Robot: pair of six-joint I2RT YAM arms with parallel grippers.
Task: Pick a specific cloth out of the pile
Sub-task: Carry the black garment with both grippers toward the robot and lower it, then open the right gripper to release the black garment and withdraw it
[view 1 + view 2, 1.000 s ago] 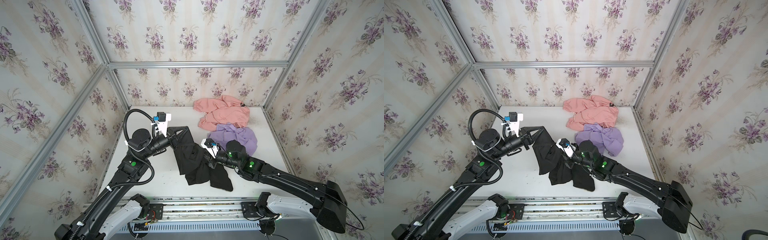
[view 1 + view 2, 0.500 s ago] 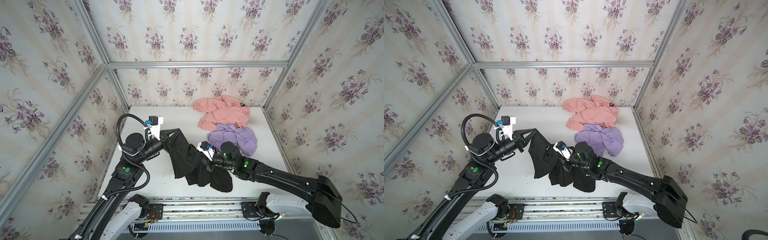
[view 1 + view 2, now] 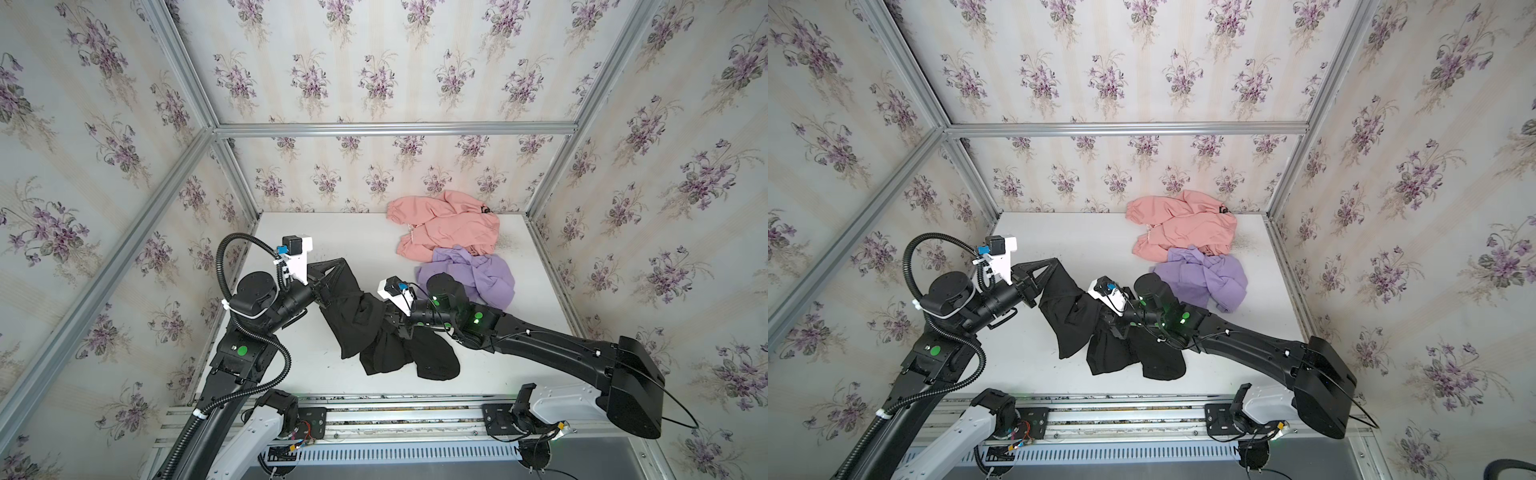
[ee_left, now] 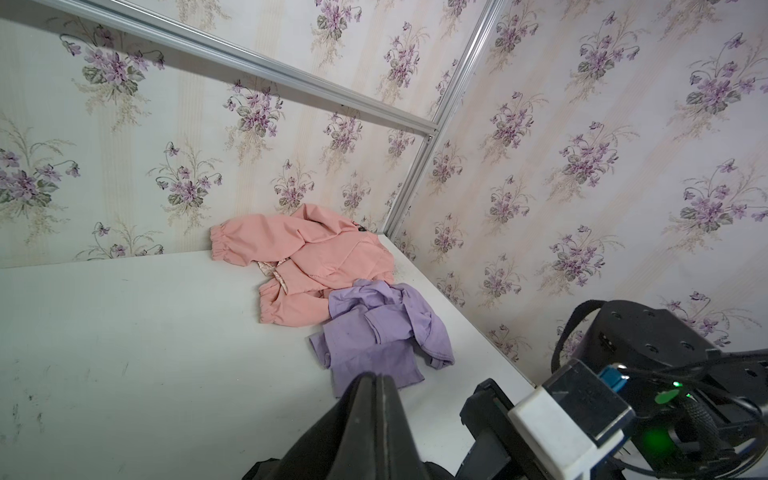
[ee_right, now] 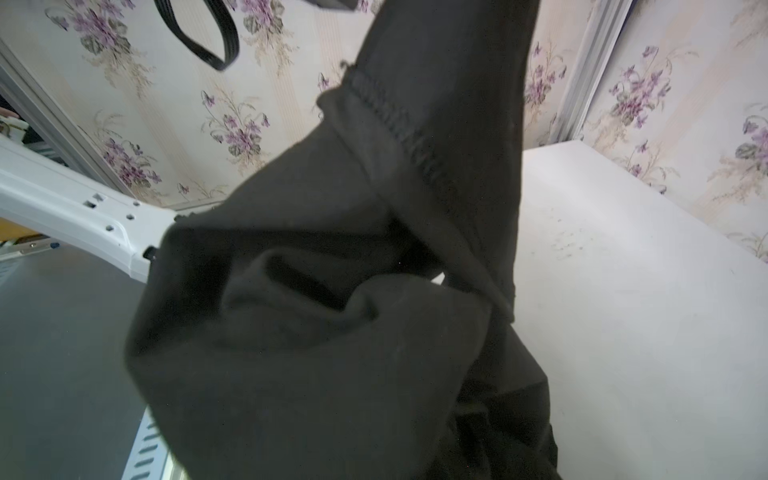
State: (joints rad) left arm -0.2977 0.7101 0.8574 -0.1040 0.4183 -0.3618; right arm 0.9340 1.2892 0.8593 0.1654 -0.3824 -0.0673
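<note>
A white table is sitting inside walls that are wearing purple flower paper. Shiny metal bars are running along the corners of the walls.

Left claw pinched closed; right claw closed, arm stretched leftward.

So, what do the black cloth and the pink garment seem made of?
Black cloth: soft matte knit, perhaps cotton jersey; it drapes limply and shows a stitched hem. Pink garment: thicker matte fabric, perhaps fleece; rounded folds, gathered cuffs.
</note>
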